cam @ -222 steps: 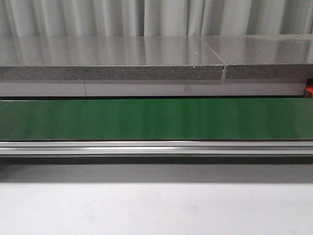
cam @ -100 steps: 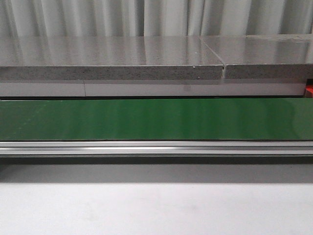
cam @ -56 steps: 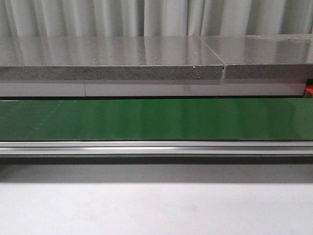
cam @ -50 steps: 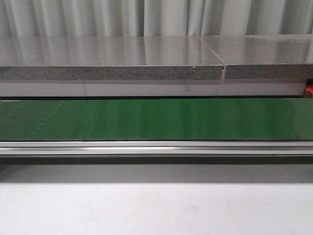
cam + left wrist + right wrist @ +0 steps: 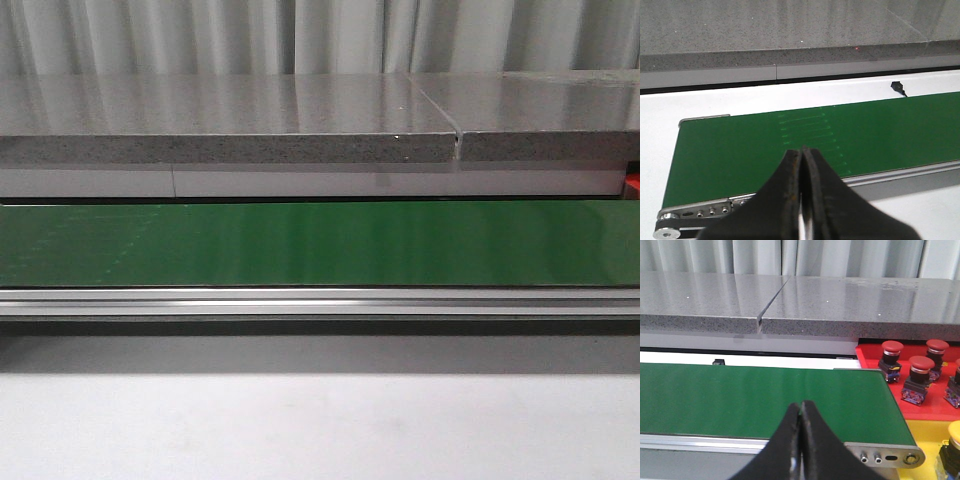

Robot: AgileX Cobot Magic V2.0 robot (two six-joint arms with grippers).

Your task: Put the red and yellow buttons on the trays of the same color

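Note:
Several red buttons (image 5: 917, 374) stand on the red tray (image 5: 930, 407) beyond the right end of the green belt (image 5: 760, 395). A yellow button (image 5: 952, 442) sits on the yellow tray (image 5: 925, 432) at the frame's edge. My right gripper (image 5: 800, 404) is shut and empty, hovering over the belt's near edge. My left gripper (image 5: 802, 150) is shut and empty too, above the belt (image 5: 790, 145) near its left end. No button lies on the belt (image 5: 320, 243) in any view. A sliver of the red tray (image 5: 633, 185) shows at the front view's right edge.
A grey stone counter (image 5: 230, 120) runs behind the belt, with a seam (image 5: 457, 140) right of centre. An aluminium rail (image 5: 320, 302) borders the belt's front. White table surface (image 5: 320, 425) lies in front. A small black part (image 5: 897, 87) sits behind the belt.
Faint light marks on the belt have appeared at its left part in the front view. My right gripper has come down; my left has not moved.

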